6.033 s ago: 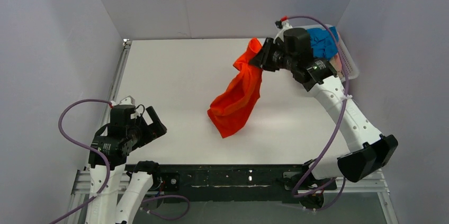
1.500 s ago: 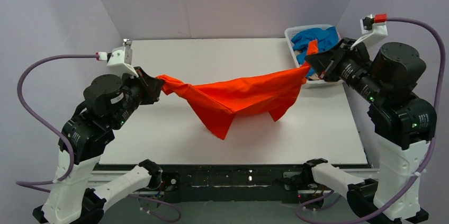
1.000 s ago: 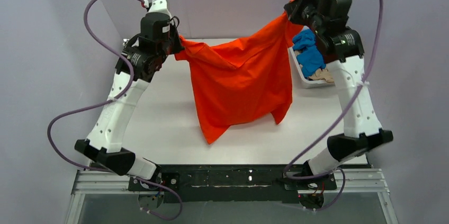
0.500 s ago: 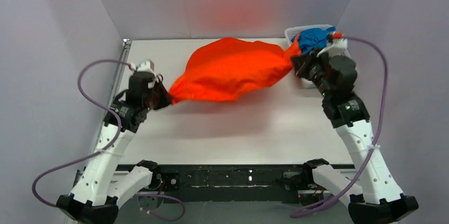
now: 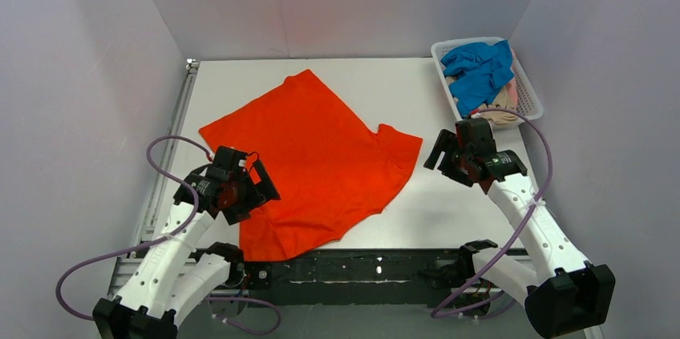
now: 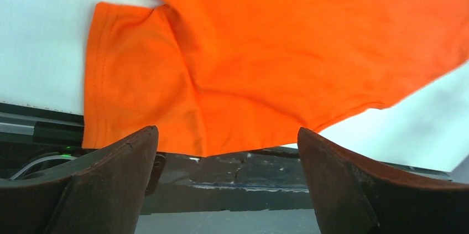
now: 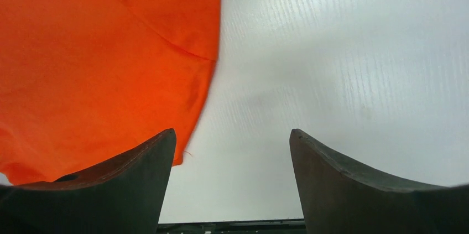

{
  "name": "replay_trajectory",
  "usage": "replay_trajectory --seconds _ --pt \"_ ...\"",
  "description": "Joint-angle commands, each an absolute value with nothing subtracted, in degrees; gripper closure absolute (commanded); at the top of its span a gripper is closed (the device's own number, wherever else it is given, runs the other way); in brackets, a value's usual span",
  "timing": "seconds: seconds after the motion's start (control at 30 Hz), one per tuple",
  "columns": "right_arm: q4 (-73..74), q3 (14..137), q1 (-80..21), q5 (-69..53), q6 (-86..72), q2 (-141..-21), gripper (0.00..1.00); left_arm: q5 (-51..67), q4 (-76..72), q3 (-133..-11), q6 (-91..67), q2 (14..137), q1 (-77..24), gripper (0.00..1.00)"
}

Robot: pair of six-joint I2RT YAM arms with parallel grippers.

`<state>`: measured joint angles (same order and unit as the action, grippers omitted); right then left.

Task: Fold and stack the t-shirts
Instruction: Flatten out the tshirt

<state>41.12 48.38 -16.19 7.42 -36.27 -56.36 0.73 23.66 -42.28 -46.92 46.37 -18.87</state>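
Note:
The orange-red t-shirt (image 5: 309,155) lies spread flat on the white table, its near hem reaching the front edge. My left gripper (image 5: 258,195) hovers open over the shirt's near left part, holding nothing. In the left wrist view the shirt (image 6: 287,46) and one sleeve (image 6: 133,79) lie just beyond the open left gripper (image 6: 227,131). My right gripper (image 5: 443,161) stands open just right of the shirt's right sleeve. The right wrist view shows the right gripper (image 7: 232,131) open over bare table, the shirt's edge (image 7: 99,51) to its left. A blue t-shirt (image 5: 481,70) and a pale beige one (image 5: 503,113) sit in the basket.
The white mesh basket (image 5: 531,94) stands at the table's far right corner. Grey walls close in the table on the left, back and right. The black rail (image 5: 377,263) with the arm bases runs along the near edge.
Both grippers have opened and let go of the orange-red t-shirt. It has dropped from a billowing stretch between them to lie flat, and both arms have pulled back toward the near edge.

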Motion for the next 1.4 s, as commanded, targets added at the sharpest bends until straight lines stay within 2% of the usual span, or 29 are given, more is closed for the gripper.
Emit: replay_trajectory --seconds 0.0,0.17,0.3,0.47,0.63,0.83,0.97,1.17,1.37 --pt "42.87 52.22 -16.06 6.55 -36.76 -56.71 0.16 2.13 30.13 -48.94 -44.80 49.27 -18.78 0.02" --pt "37.14 50.75 -17.29 -6.59 -35.91 -58.18 0.14 3.61 25.33 -51.99 -43.11 57.67 -18.80 0.02" --pt "31.21 50.05 -25.56 -12.02 -38.20 -62.41 0.13 4.19 18.77 -53.40 -41.66 67.74 -18.64 0.02" --pt "25.85 53.76 -37.66 -13.01 -40.23 -74.54 0.12 4.76 17.15 -56.81 -39.93 79.49 -18.29 0.02" --pt "21.14 56.89 -41.24 -15.63 -43.49 -87.99 0.16 9.28 18.67 -56.55 -41.24 85.64 -17.79 0.02" --pt "22.80 58.52 -40.93 -12.24 -42.99 -95.57 0.16 15.95 11.06 -45.72 -46.38 84.06 -18.03 0.02" --pt "23.35 58.48 -38.93 -9.32 -42.97 -98.27 0.16 19.30 7.51 -43.71 -48.56 88.26 -19.81 0.02" --pt "20.99 61.07 -28.58 -12.95 -40.43 -101.95 0.16 20.54 1.22 -47.63 -54.38 95.49 -26.62 0.02" --pt "28.66 82.67 -18.65 -14.54 -32.36 -116.07 0.16 17.71 -6.29 -60.72 -62.08 107.35 -36.77 0.02"
